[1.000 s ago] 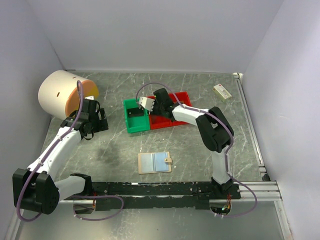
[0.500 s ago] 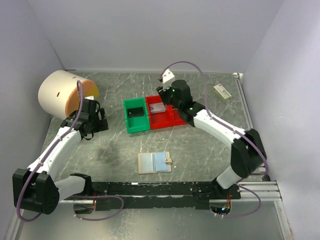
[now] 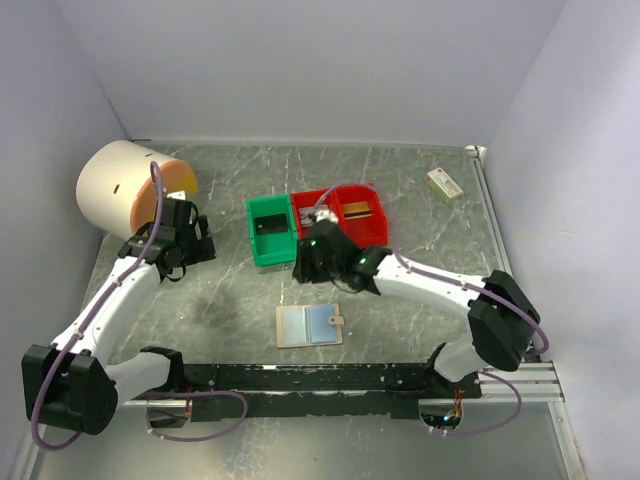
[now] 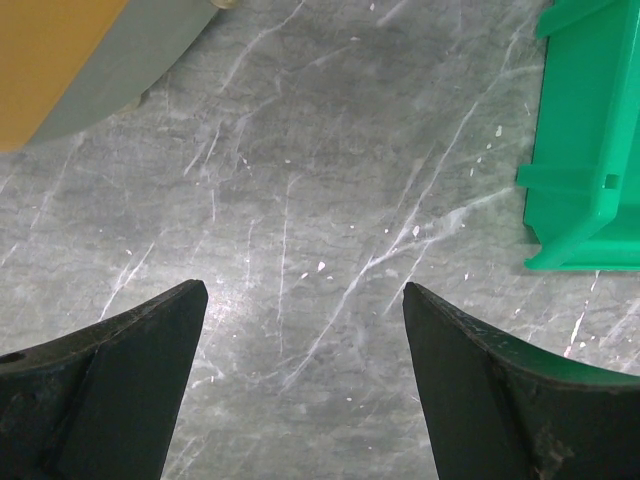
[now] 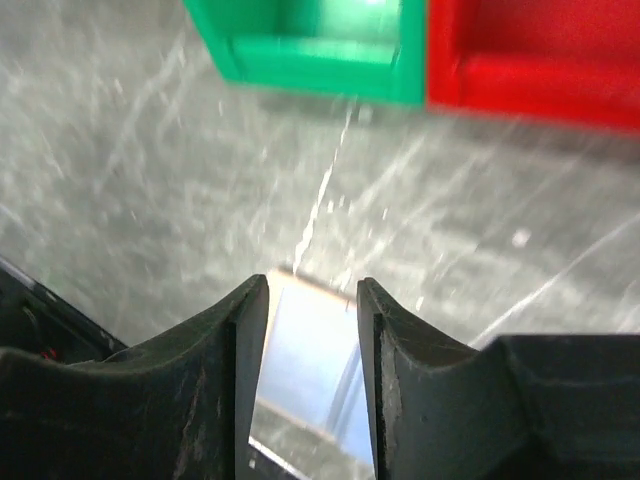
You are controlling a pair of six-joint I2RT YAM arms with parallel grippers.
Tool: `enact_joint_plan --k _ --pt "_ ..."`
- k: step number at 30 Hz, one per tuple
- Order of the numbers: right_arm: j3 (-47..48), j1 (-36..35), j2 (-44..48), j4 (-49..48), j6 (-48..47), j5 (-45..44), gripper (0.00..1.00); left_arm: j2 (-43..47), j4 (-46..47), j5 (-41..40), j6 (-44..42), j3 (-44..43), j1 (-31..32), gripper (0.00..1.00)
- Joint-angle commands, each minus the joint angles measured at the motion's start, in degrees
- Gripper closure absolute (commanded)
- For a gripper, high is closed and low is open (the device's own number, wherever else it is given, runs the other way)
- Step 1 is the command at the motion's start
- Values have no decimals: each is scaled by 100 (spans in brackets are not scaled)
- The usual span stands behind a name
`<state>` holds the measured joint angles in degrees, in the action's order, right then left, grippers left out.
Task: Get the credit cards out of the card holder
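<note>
The card holder (image 3: 309,326) lies open and flat on the table near the front, pale blue pockets up, tan tab (image 3: 338,321) at its right. My right gripper (image 3: 306,266) hovers between the bins and the holder, jaws partly open and empty. In the right wrist view the holder's blue inside (image 5: 305,350) shows through the gap of the right gripper (image 5: 311,290). A dark credit card (image 3: 268,224) lies in the green bin (image 3: 258,250). A gold card (image 3: 357,210) and a silver-grey one (image 3: 322,216) lie in the red bin (image 3: 378,232). My left gripper (image 3: 190,243) (image 4: 303,292) is wide open over bare table.
A big cream cylinder (image 3: 120,188) lies on its side at the back left, close to the left arm. A small white-and-green box (image 3: 444,182) sits at the back right. In the left wrist view the green bin (image 4: 590,150) is at the right edge.
My right arm has swung from the bins up and towards the front, and now hangs between the bins and the card holder. The left arm has stayed put.
</note>
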<state>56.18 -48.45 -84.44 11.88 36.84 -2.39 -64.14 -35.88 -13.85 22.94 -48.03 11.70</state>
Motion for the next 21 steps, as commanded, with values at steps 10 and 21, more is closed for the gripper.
enact_joint_plan --k 10,21 --pt "616 -1863 -973 1272 1242 -1965 54 159 -54 -137 17 -113 -1 8" --pt "1281 -2289 -1949 2019 1548 -2113 37 245 -34 -183 37 -81 -1 3"
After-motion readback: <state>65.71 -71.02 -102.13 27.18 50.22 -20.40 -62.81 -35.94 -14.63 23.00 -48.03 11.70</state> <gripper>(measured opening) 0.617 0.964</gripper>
